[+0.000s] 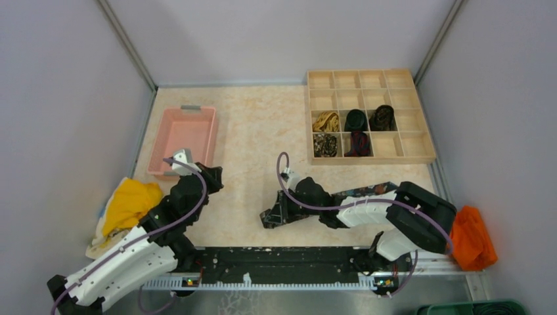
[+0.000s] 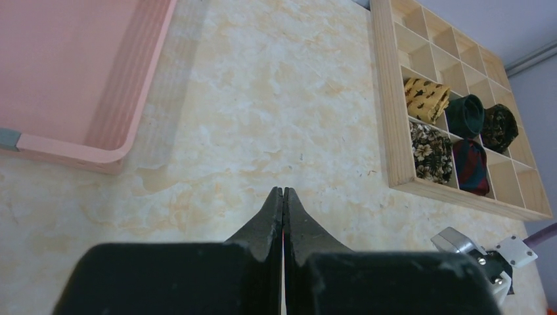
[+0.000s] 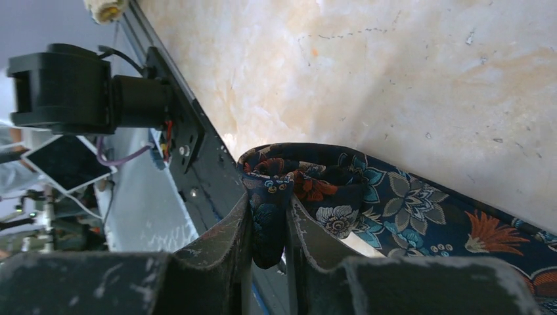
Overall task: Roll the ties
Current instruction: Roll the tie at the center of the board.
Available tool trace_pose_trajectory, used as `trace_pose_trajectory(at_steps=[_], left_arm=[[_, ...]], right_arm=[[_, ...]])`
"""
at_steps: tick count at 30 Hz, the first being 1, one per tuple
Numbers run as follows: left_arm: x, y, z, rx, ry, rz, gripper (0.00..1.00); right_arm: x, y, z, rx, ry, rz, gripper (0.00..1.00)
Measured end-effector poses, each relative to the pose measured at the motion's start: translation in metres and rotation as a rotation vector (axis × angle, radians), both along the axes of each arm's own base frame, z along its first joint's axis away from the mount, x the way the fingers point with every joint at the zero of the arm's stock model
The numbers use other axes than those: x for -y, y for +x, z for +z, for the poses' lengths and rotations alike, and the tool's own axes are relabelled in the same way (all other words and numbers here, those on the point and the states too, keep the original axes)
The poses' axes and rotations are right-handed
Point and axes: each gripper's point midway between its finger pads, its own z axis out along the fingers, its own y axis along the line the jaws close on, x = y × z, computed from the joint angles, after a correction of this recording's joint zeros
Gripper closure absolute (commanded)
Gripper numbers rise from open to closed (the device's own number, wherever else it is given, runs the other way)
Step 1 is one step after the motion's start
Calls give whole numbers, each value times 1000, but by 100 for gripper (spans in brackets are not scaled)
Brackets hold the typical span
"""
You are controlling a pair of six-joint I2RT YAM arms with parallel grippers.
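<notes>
A dark floral tie lies as a long strip on the marble table, its end folded up. My right gripper is shut on that folded end, close to the table's near rail. In the top view the right gripper is low at centre, and the tie trails off under the arm. My left gripper is shut and holds nothing, above bare table near the pink tray. Several rolled ties sit in the wooden box: gold, black-green, dark, floral, red-black.
A pink tray stands at the left. A yellow cloth lies at the left edge and an orange cloth at the right edge. A black rail runs along the near edge. Grey walls close in the table.
</notes>
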Motion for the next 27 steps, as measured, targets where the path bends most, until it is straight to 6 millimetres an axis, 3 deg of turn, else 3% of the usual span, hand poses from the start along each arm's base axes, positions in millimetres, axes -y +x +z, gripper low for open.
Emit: trace_pose_trajectory(at_steps=[10,21,27], left_arm=[[24,9,-6,-25,8,-67,100],[46,13,-14,-44,14,-139,100],[59,18,-20,-54,21,-182,100]], right_arm=[[26,2,-6,-77,114,-44,81],[47,4,-15,-87,127,-102,80],[60,10,-26,-66,50,-151,58]])
